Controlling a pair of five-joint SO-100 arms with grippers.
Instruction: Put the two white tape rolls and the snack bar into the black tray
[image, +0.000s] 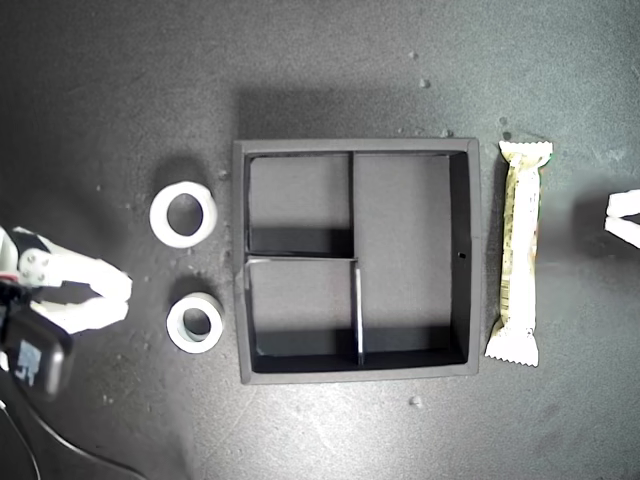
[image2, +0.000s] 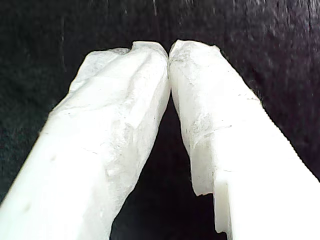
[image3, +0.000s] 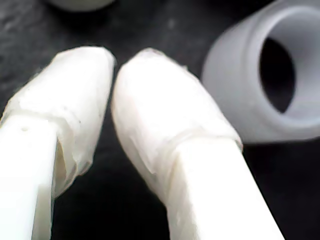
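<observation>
The black tray (image: 474, 300) lies in the middle of the exterior view with nothing in its compartments. Two white tape rolls lie flat on its left in that view, the larger roll (image: 158, 216) farther back and the smaller roll (image: 177, 326) nearer the front. The snack bar (image: 519, 250) lies lengthwise along the tray's right wall, outside it. My second gripper (image: 124, 291) is shut and holds nothing, just left of the smaller roll; a tape roll (image3: 235, 85) shows close beside its fingertips (image3: 150, 75). My first gripper (image2: 169, 52), shut and holding nothing, pokes in at the exterior view's right edge (image: 612, 213), right of the snack bar.
The dark tabletop (image: 320, 70) carries a few small white crumbs (image: 415, 402). The second arm's black body (image: 35, 360) and a cable occupy the exterior view's lower left corner. The edge of another white tape roll (image3: 80, 4) shows beyond the second gripper.
</observation>
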